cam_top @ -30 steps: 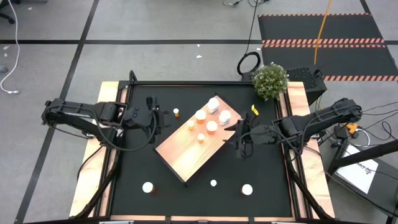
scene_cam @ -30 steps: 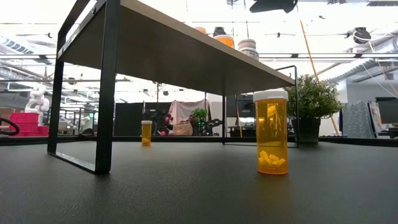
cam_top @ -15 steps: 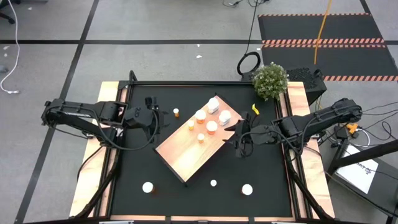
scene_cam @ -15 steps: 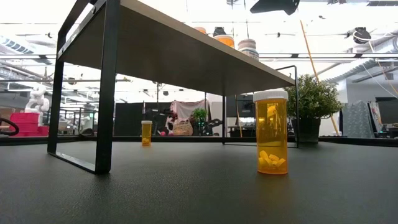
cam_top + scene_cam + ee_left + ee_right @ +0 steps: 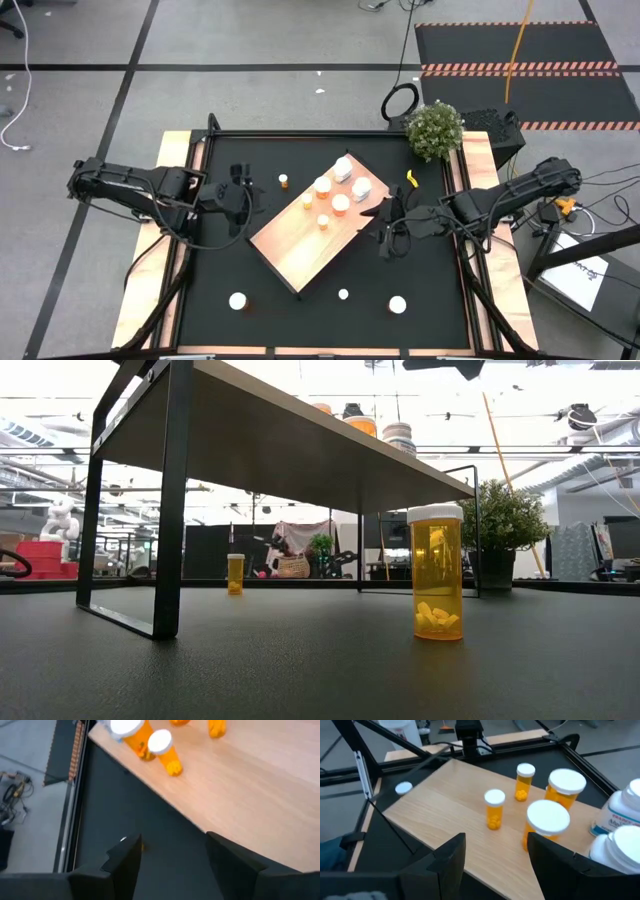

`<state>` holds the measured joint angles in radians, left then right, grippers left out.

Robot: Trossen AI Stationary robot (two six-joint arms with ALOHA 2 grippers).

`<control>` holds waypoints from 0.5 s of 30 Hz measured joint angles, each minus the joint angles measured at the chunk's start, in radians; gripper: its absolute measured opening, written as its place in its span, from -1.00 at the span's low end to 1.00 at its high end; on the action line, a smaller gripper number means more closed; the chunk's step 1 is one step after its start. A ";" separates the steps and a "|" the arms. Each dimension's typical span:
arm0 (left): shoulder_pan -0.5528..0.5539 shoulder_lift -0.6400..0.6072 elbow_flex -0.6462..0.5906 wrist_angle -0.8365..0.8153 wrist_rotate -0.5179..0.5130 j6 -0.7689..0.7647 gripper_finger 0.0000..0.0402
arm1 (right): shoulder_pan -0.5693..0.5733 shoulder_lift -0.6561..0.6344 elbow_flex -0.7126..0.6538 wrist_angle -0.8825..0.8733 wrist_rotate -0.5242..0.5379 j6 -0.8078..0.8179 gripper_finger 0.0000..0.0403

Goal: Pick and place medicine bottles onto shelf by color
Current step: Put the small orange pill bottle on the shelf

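The shelf point(image 5: 310, 228) is a pale wood board on dark legs, standing askew mid-table. On it stand two white bottles point(image 5: 353, 176) and several orange bottles with white caps point(image 5: 322, 186). One small orange bottle point(image 5: 283, 181) stands on the mat by the shelf's far left side. Three more bottles point(image 5: 238, 300) point(image 5: 343, 294) point(image 5: 397, 304) stand near the front edge. My left gripper point(image 5: 248, 197) point(image 5: 172, 865) hovers open left of the shelf, above the mat. My right gripper point(image 5: 384, 218) point(image 5: 495, 855) hovers open at the shelf's right side, facing the bottles.
A potted plant point(image 5: 435, 130) stands at the far right corner, with a small yellow object point(image 5: 408, 176) beside it. In the low view an orange bottle point(image 5: 436, 572) stands on the mat beside the shelf's legs point(image 5: 168, 510). The black mat point(image 5: 220, 260) is bare between my left gripper and the front bottles.
My left gripper has swung a little toward the table's near edge and tipped further downward. My right gripper has rolled slightly about its own axis without leaving its place. Both stay open. No bottle has moved.
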<state>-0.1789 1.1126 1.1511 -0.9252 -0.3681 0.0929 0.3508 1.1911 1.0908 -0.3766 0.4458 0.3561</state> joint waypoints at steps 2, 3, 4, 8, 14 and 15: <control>0.008 0.000 0.000 0.008 -0.001 0.022 0.11 | 0.000 0.003 0.000 0.009 0.000 -0.003 0.03; 0.016 0.000 0.000 0.010 -0.004 0.029 0.11 | 0.000 0.003 0.000 0.009 0.000 -0.003 0.03; 0.026 0.000 0.000 0.013 -0.008 0.033 0.11 | 0.000 0.004 0.000 0.009 0.001 -0.002 0.03; 0.086 0.000 0.000 0.020 -0.010 0.048 0.11 | -0.007 0.020 0.000 0.007 0.002 -0.002 0.03; 0.194 -0.001 -0.018 0.090 -0.008 0.096 0.11 | -0.018 0.033 0.000 0.004 -0.001 -0.017 0.03; 0.217 -0.001 -0.027 0.113 -0.001 0.113 0.11 | -0.018 0.033 0.000 0.004 0.000 -0.022 0.03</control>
<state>0.0378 1.1117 1.1244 -0.8125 -0.3692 0.2061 0.3324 1.2240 1.0908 -0.3723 0.4456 0.3342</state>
